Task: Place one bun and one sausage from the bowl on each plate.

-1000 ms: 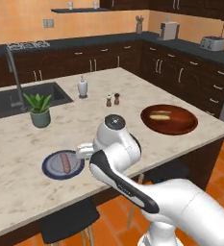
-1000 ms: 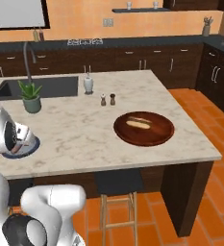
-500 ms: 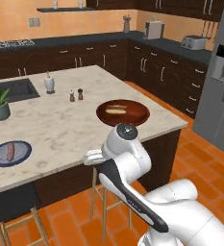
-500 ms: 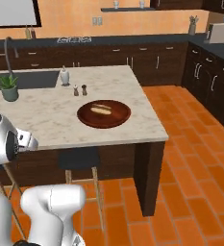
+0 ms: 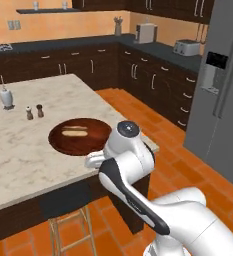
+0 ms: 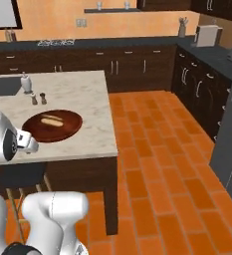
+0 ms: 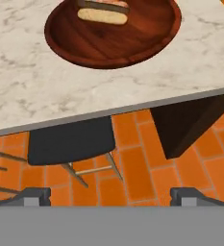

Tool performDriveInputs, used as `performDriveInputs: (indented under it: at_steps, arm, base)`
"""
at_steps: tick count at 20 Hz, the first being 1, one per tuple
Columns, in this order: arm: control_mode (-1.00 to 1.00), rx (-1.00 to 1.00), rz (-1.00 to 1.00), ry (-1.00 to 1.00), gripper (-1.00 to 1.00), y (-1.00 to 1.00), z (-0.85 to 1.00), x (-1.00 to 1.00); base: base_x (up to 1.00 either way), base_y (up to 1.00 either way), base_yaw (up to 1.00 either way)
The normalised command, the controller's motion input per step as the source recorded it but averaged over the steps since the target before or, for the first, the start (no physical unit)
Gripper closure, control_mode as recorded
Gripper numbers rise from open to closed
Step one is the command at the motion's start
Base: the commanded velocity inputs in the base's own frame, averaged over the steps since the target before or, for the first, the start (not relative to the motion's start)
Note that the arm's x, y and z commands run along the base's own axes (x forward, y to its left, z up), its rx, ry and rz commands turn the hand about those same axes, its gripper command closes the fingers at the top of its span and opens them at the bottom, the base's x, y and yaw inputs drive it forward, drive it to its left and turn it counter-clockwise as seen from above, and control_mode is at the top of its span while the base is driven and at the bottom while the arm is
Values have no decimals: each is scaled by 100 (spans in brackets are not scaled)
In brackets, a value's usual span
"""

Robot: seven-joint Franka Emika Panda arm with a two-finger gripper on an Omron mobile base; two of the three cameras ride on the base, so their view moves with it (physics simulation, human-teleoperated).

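The jaws stand wide apart and hold nothing; in the hand view the gripper (image 7: 111, 196) hangs off the desk's edge, over the orange brick floor (image 7: 137, 168) and a dark square-seated stool (image 7: 71, 140); the bowl (image 7: 132, 38) lies ahead of and above the jaws in that view, back over the edge, so I judge the next move is a reach forward and onto the desk (image 7: 31, 91); the bun (image 7: 103, 15) lies with its long axis crosswise to the view, a sausage (image 7: 104, 5) touching its far side; the bowl is wide, shallow, glossy reddish-brown wood; the desk is pale veined marble on dark cabinets; salt and pepper shakers (image 5: 33, 111) stand beyond the bowl.
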Motion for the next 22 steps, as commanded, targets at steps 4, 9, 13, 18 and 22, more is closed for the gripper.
performDriveInputs:
  at_steps: [4, 9, 13, 18, 22]
  arm:
    - [100, 0, 0, 0, -100, 0, 0, 0]
    - [100, 0, 0, 0, -100, 0, 0, 0]
    - [100, 0, 0, 0, -100, 0, 0, 0]
    - [100, 0, 0, 0, -100, 0, 0, 0]
    - [-100, -11, 0, -9, -100, -1, 42, 44]
  base:
    - [73, -64, 38]
    - [29, 7, 44]
    - [42, -7, 11]
    - [100, -19, 5]
    - [50, -6, 0]
